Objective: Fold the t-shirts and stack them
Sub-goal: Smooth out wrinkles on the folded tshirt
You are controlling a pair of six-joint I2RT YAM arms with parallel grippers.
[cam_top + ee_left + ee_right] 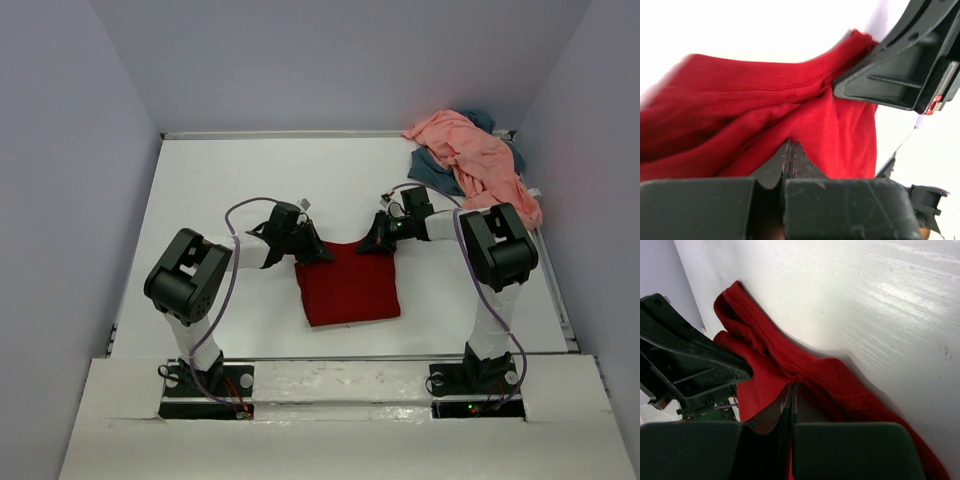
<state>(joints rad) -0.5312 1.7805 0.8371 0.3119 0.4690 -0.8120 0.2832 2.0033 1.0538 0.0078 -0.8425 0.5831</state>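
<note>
The white table (pixel 220 200) carries all three shirts. Well beyond the right gripper (pixel 373 243), toward the far right corner, the salmon pink t-shirt (pixel 470 155) lies crumpled on top of the slate blue-grey t-shirt (pixel 430 168) — neither looks folded. The dark red t-shirt (pixel 350 290) lies between the two grippers and just to their near side, a partly folded rectangle. The left gripper (pixel 318 252) and the right gripper are each pinched shut on its far edge. By my reading one shirt is mid-fold, two are untouched, and no stack exists yet. No container shows in any view.
</note>
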